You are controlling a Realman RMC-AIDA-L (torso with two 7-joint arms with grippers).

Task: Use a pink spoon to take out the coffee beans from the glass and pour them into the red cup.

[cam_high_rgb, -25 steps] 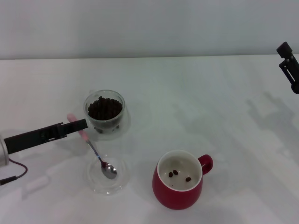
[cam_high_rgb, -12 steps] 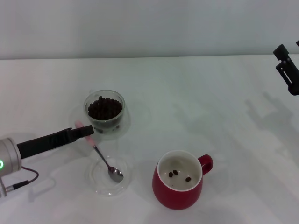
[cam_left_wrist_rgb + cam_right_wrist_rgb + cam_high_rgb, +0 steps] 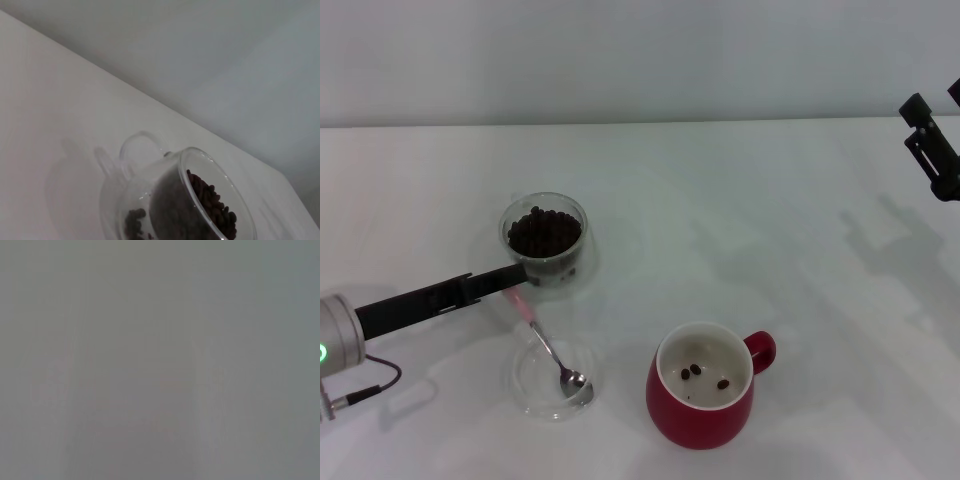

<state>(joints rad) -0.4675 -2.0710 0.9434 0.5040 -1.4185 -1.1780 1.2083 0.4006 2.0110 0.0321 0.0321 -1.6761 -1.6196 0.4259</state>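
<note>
At left of the white table (image 3: 740, 200), the left gripper (image 3: 517, 274) is letting go of the pink end of the spoon (image 3: 548, 345), whose metal bowl dips into a shallow clear dish (image 3: 552, 380) at the near side. Just beyond the gripper, touching or nearly so, stands the glass (image 3: 545, 243) heaped with beans (image 3: 544, 232); the left wrist view shows the same glass (image 3: 185, 200) close up. Right of the dish sits the red cup (image 3: 705, 385), a few beans on its cream floor. Open tabletop spreads between cup and the right gripper (image 3: 930, 150), raised at the far right edge; its fingers are apart.
</note>
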